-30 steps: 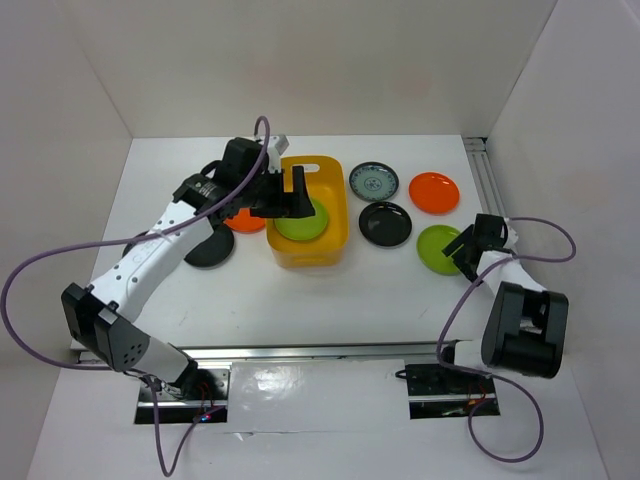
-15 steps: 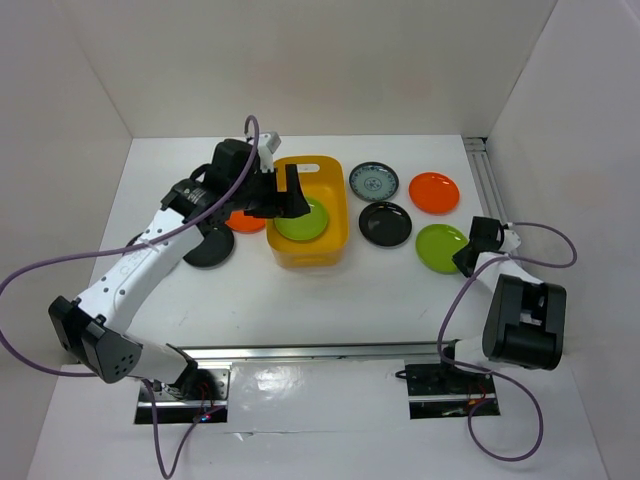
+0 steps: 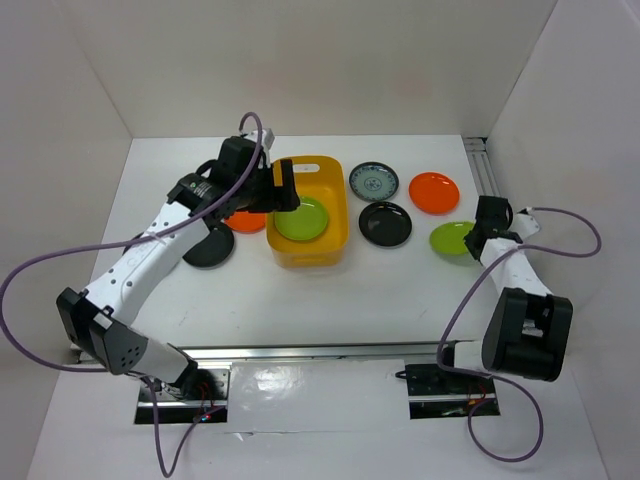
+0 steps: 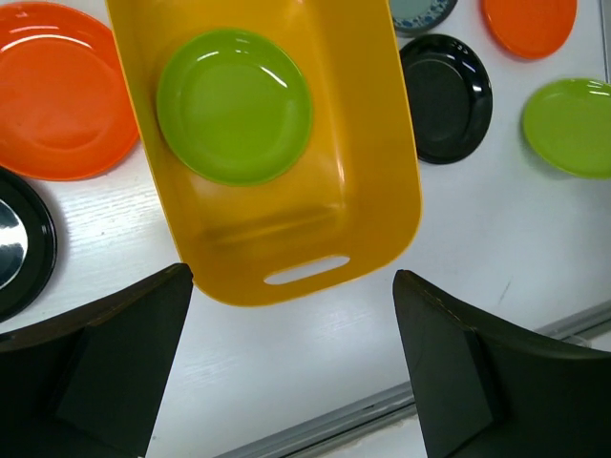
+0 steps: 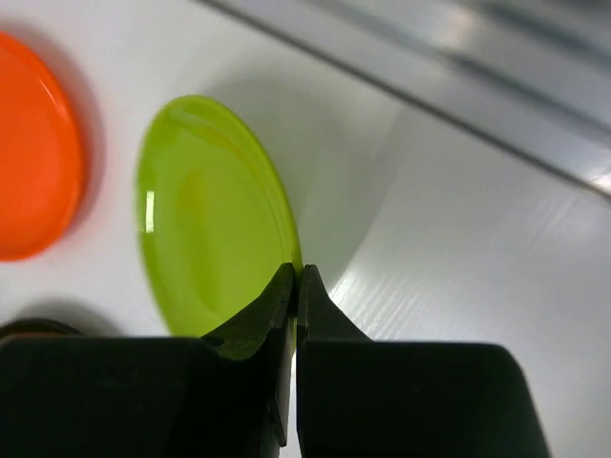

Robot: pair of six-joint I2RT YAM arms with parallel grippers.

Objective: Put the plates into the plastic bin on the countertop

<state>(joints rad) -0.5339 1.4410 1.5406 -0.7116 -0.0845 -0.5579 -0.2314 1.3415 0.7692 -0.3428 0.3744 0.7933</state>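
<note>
R gripper (image 5: 296, 279) pinching lime plate (image 5: 205, 219) rim, L gripper (image 4: 291, 279) open over bin (image 4: 382, 143)

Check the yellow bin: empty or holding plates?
Not empty: one lime green plate lies flat inside the plastic bin.

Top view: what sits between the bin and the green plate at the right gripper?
A glossy black plate lies between the plastic bin and that lime green plate. The top external view shows it plainly.
</note>
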